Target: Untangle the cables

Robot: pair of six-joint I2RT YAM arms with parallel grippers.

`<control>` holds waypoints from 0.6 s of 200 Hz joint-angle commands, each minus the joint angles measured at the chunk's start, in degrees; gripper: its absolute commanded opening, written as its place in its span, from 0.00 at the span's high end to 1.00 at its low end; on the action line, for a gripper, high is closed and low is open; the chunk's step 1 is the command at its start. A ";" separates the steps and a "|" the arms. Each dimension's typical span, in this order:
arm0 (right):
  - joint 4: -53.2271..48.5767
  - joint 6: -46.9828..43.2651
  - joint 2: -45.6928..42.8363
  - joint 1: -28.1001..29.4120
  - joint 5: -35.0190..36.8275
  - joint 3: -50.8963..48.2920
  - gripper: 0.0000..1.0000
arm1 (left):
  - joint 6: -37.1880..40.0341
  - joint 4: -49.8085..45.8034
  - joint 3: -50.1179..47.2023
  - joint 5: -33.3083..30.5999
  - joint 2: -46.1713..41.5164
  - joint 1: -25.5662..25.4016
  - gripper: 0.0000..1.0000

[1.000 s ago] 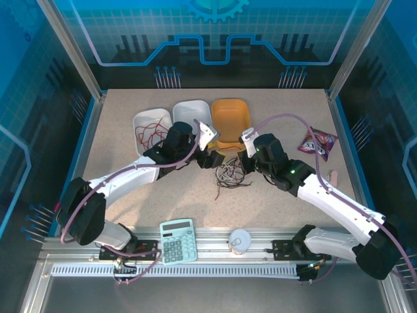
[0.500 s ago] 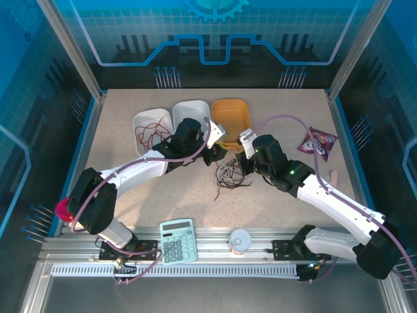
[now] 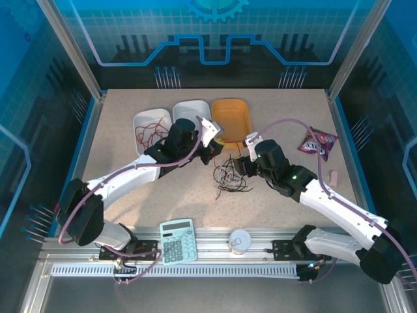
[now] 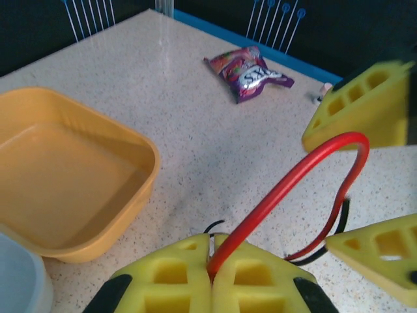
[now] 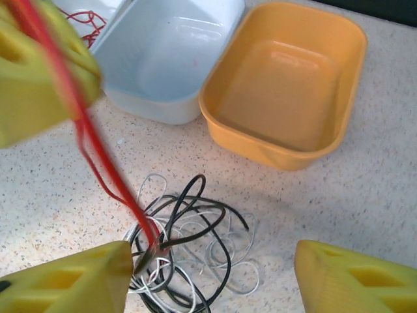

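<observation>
Drew back toward the orange tray [image 3: 231, 116] over the last second with the left gripper [image 4: 210, 253], clamped shut on a red cable [image 4: 287, 186] now stretched up out of the tangle [image 3: 229, 176] in the middle of the surface [image 3: 163, 195]. Shifted slightly toward the near edge with the right gripper [image 5: 214, 254], spread wide and holding nothing, poised right over the black and white loops. Looks like one strand half freed; likely needs the heap held down before more pulling.

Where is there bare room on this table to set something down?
Bare tabletop lies between the cable tangle and the calculator, and between the orange tray and the snack packet. It is crowded mid-table, where the left end effector and right end effector meet over the tangle.
</observation>
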 commanded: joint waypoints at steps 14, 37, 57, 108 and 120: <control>2.70 4.30 0.04 -0.51 0.41 -1.82 0.26 | -2.94 3.32 -1.06 -1.08 -3.91 -0.44 1.00; 4.34 6.24 1.26 -0.78 -0.41 -2.80 0.24 | -4.47 3.25 -0.89 -2.09 -5.57 -0.50 1.00; 5.10 7.43 1.98 -1.10 -0.33 -3.15 0.23 | -6.06 2.62 -0.55 -3.91 -7.41 -0.44 1.00; 7.03 8.59 -0.09 -2.55 -1.54 -4.33 0.00 | -8.28 -4.01 2.39 -12.72 -11.78 -0.46 1.00; 8.07 8.69 -1.49 -3.41 -2.65 -5.27 0.00 | -8.64 -4.74 2.71 -14.20 -12.69 -0.44 1.00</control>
